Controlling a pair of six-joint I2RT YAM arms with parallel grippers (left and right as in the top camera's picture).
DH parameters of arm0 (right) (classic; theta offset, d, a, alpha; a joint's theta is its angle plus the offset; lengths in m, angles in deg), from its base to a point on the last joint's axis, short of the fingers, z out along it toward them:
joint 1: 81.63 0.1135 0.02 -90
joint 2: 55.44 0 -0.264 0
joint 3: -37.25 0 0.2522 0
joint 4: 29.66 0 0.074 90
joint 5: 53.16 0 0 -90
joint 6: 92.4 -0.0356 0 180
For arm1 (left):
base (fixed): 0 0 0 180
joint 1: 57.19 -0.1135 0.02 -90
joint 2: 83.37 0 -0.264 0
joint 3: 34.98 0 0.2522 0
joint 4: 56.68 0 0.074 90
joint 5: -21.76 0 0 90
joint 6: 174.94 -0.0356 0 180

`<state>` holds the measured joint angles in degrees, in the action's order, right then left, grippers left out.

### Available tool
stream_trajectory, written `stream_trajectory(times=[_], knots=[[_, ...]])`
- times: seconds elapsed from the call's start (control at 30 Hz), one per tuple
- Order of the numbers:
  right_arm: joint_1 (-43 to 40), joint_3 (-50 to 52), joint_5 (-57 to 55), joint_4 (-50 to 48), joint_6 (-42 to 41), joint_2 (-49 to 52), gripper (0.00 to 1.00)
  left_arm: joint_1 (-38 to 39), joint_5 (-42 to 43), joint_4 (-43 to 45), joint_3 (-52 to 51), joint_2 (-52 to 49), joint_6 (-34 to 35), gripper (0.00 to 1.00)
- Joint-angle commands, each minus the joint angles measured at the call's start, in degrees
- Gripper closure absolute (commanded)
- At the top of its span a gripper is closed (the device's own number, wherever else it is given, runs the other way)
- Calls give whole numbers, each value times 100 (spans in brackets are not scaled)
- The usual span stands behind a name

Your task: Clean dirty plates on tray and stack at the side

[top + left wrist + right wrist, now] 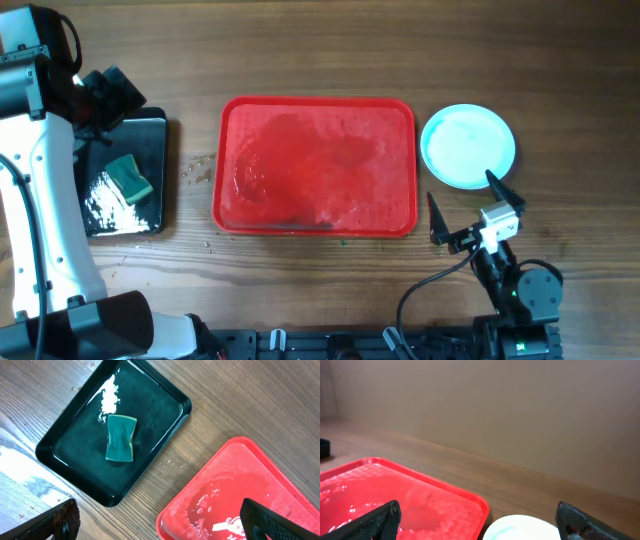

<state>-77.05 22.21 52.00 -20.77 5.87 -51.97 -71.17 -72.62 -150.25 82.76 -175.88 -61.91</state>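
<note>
Both grippers stand released, fingers spread wide with nothing between them. Just ahead of the right gripper point(470, 205), right of centre in the gap between its jaws, lie the plates point(468, 146). They sit on the wooden table point(320, 50) beside the red tray point(318, 101), and only a pale aqua top face shows, so how many are stacked under it cannot be told. The tray itself reaches away beyond that gripper's left jaw; it is bare of plates and filmed with water and foam. The left gripper point(159, 510) hangs over the table with the black tray point(150, 415) ahead of its jaws, a green sponge point(120, 438) lying in it, and a corner of the red tray under its right finger. The plates are probably stiff and fairly light, with a shallow upturned rim. Likely wet from washing, they would be slick, so the rim edge nearest the right jaws is the sensible place to pinch, one finger above and one slid beneath. Squeezing the flat face would give no purchase. With the tray cleared, the stacking looks essentially finished.
</note>
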Motion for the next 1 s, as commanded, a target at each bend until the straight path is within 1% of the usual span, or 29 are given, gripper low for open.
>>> stream_trajectory(times=[0.0, 0.7, 0.73, 0.77, 0.8, 0.9, 0.93, 0.97], knots=[[-15, 98, 138, 343, 59, -330, 0, 0, 28, 2, 22, -17, -24, 0], [-13, 98, 142, 345, 74, -254, 0, 66, 26, 0, 22, 98, -24, 0], [-13, 98, 142, 345, 74, -254, 0, 192, -376, 9, 22, 240, -157, 0], [-13, 98, 142, 345, 74, -254, 0, 354, -824, 7, 22, 409, -160, 0], [-13, 98, 142, 345, 72, -254, 0, 562, -1091, -9, 11, 614, -160, 0], [-13, 98, 142, 345, 72, -254, 0, 1073, -1403, 7, 4, 1134, -160, 0], [-13, 98, 142, 345, 72, -254, 0, 1176, -1414, 90, -55, 1357, -160, 0], [-13, 98, 142, 345, 74, -254, 0, 1207, -1329, 402, -282, 1672, -160, 0]])
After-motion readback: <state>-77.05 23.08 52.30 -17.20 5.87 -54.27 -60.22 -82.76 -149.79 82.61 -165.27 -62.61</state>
